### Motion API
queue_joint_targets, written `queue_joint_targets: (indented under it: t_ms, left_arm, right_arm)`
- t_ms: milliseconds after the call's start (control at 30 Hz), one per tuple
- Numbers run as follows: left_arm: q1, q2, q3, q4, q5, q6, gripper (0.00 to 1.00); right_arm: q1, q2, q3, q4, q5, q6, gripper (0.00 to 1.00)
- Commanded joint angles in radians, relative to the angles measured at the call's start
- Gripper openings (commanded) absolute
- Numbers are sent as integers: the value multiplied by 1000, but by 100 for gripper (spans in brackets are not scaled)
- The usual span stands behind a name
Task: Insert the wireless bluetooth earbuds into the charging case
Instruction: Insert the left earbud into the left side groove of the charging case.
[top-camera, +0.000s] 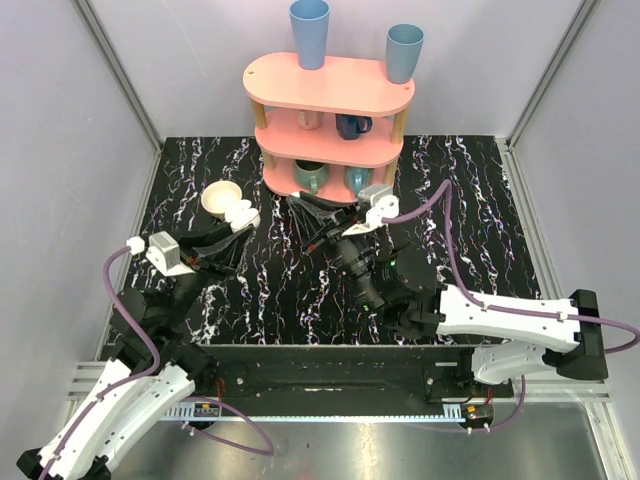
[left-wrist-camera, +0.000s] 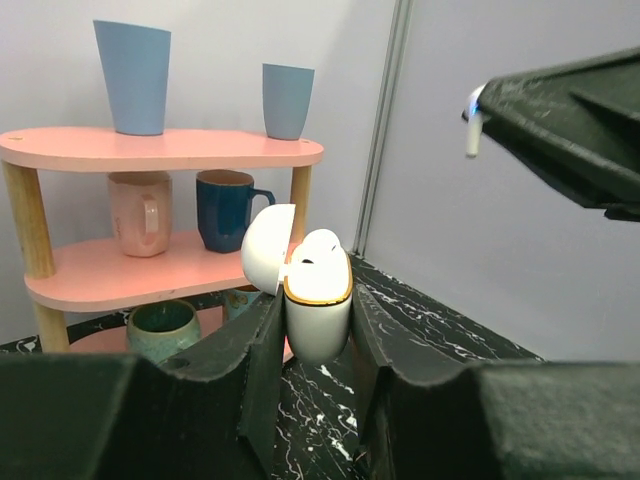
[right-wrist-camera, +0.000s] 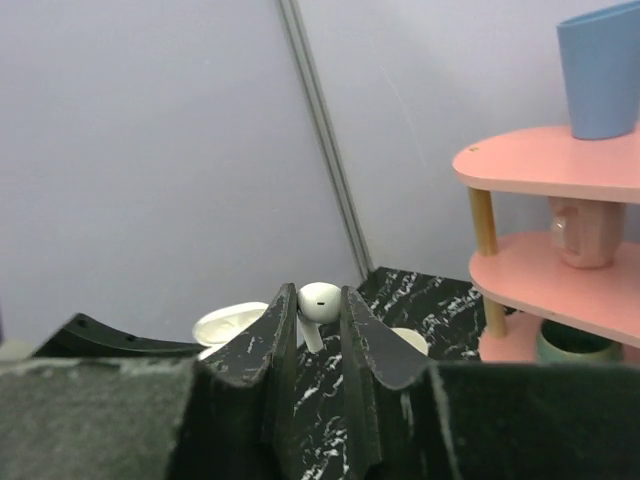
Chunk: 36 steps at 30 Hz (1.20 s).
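Note:
My left gripper (left-wrist-camera: 316, 330) is shut on the white charging case (left-wrist-camera: 320, 312), held upright with its lid (left-wrist-camera: 266, 250) open; a white earbud (left-wrist-camera: 321, 248) sits in it. In the top view the case (top-camera: 243, 213) is at the left gripper's (top-camera: 238, 226) tip, beside the cream bowl. My right gripper (right-wrist-camera: 320, 302) is shut on a second white earbud (right-wrist-camera: 318, 299), stem pointing down. That earbud (left-wrist-camera: 473, 128) shows up and to the right of the case in the left wrist view, apart from it. In the top view the right gripper (top-camera: 306, 215) is right of the case.
A round cream bowl (top-camera: 221, 196) sits just behind the case, also seen in the right wrist view (right-wrist-camera: 228, 322). A pink three-tier shelf (top-camera: 330, 110) with blue cups and mugs stands at the back centre. Grey walls enclose the black marbled table (top-camera: 470, 220).

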Motion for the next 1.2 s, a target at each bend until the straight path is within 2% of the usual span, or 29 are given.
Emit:
queue_joint_targets:
  t_ms: [0, 467, 767, 1167]
  left_arm:
    - [-2, 11, -44, 144, 47, -23, 0]
    - [-5, 22, -158, 364, 117, 7, 0]
    - [-10, 37, -156, 393, 143, 19, 0]
    - [-13, 29, -148, 371, 134, 25, 0]
  right_arm:
    - [37, 41, 2, 219, -49, -98, 16]
    - [45, 95, 50, 121, -165, -2, 17]
    - [45, 135, 108, 30, -203, 57, 17]
    - [43, 152, 121, 13, -213, 63, 17]
